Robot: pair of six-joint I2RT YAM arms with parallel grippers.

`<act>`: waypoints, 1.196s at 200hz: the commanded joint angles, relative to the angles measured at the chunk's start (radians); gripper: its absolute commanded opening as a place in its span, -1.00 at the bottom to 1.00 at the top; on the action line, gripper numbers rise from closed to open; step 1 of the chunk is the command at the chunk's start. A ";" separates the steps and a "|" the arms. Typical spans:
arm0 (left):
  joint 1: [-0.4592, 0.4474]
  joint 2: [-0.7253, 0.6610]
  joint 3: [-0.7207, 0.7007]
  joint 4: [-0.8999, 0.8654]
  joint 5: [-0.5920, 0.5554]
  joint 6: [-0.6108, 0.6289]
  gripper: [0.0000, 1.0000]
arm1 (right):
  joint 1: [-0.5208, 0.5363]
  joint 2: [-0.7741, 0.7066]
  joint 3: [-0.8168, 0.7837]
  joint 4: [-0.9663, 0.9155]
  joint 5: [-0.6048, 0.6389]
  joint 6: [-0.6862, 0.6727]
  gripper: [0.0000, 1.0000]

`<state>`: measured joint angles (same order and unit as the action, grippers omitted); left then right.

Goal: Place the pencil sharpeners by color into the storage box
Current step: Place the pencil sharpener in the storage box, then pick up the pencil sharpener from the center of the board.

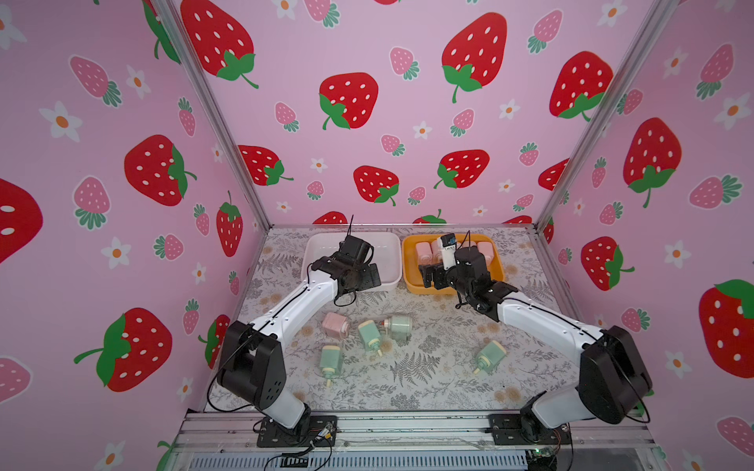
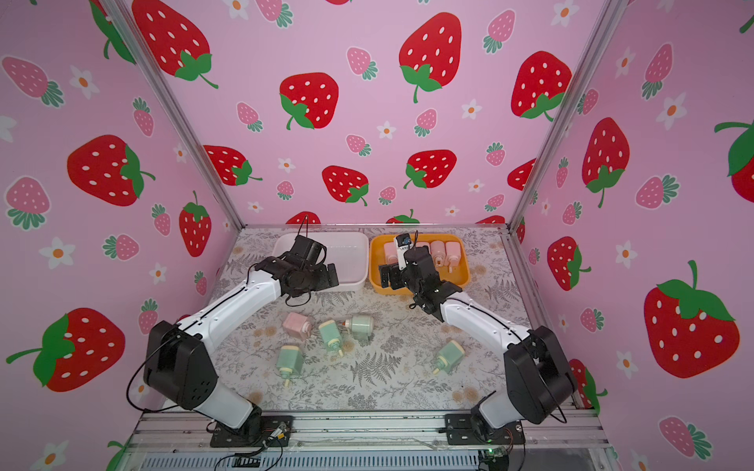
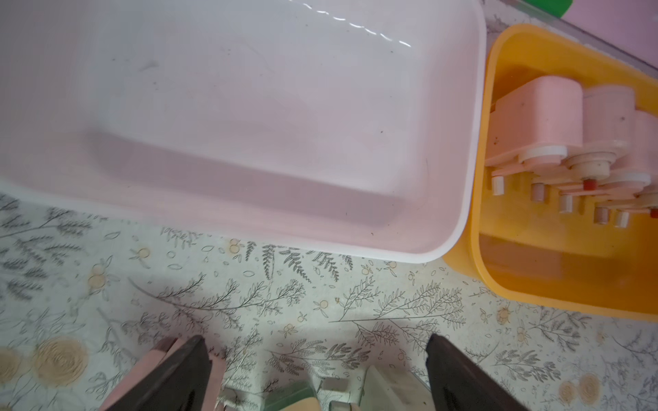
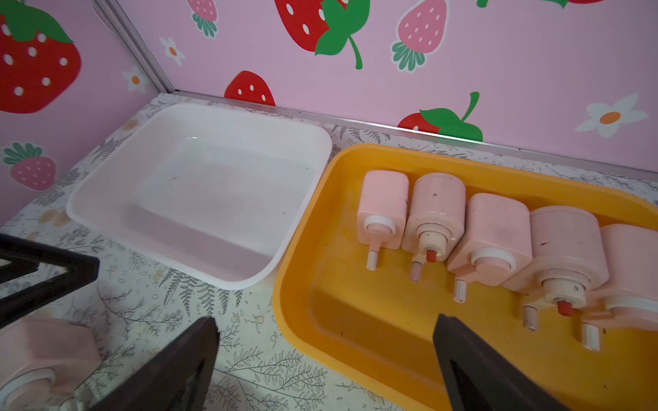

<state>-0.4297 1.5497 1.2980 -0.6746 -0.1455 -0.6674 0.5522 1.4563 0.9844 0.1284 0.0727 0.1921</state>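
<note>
Looking over the worktop (image 1: 428,391), I see a white box (image 4: 71,210) and an orange box (image 4: 295,270) side by side at its back edge. My left gripper (image 3: 316,341) and right gripper (image 4: 327,320) are spread wide. Five pink sharpeners (image 4: 382,199) sit in the orange box. One pink sharpener (image 1: 335,325) and four green sharpeners (image 1: 331,359) lie mid-worktop.
</note>
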 commanded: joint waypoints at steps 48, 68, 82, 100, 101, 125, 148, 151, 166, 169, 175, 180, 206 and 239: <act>0.125 -0.162 -0.087 -0.307 -0.060 -0.379 0.99 | 0.006 -0.180 -0.285 0.286 -0.324 -0.060 0.99; 0.183 -0.177 -0.130 -0.305 0.050 -0.414 0.99 | 0.006 -0.197 -0.313 0.289 -0.376 -0.097 0.99; 0.217 -0.197 -0.175 -0.286 0.099 -0.443 0.97 | 0.006 -0.200 -0.320 0.283 -0.414 -0.129 0.99; 0.257 -0.223 -0.242 -0.240 0.154 -0.474 0.89 | 0.006 -0.197 -0.330 0.291 -0.425 -0.145 0.99; 0.259 -0.224 -0.244 -0.237 0.158 -0.475 0.89 | 0.006 -0.198 -0.330 0.291 -0.425 -0.145 0.99; 0.287 -0.237 -0.316 -0.164 0.210 -0.498 0.79 | 0.006 -0.206 -0.342 0.308 -0.411 -0.139 0.99; 0.297 -0.219 -0.336 -0.130 0.255 -0.498 0.78 | 0.007 -0.215 -0.352 0.311 -0.410 -0.138 0.99; 0.298 -0.215 -0.336 -0.128 0.258 -0.496 0.78 | 0.008 -0.217 -0.352 0.310 -0.412 -0.138 0.99; 0.299 -0.196 -0.333 -0.125 0.263 -0.491 0.79 | 0.008 -0.220 -0.357 0.310 -0.412 -0.139 0.99; 0.299 -0.195 -0.333 -0.121 0.262 -0.491 0.78 | 0.008 -0.221 -0.358 0.310 -0.412 -0.139 0.99; 0.301 -0.190 -0.334 -0.115 0.263 -0.494 0.78 | 0.008 -0.222 -0.361 0.310 -0.412 -0.138 0.99; 0.301 -0.188 -0.336 -0.106 0.263 -0.499 0.78 | 0.008 -0.224 -0.361 0.309 -0.412 -0.138 0.99; 0.304 -0.182 -0.348 -0.071 0.224 -0.516 0.79 | 0.009 -0.226 -0.363 0.309 -0.414 -0.141 0.99; 0.324 -0.149 -0.338 -0.074 0.211 -0.508 0.75 | 0.012 -0.227 -0.358 0.295 -0.419 -0.149 0.99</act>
<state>-0.1246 1.3762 0.9596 -0.7506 0.0860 -1.1721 0.5560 1.2526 0.6319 0.4137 -0.3286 0.0570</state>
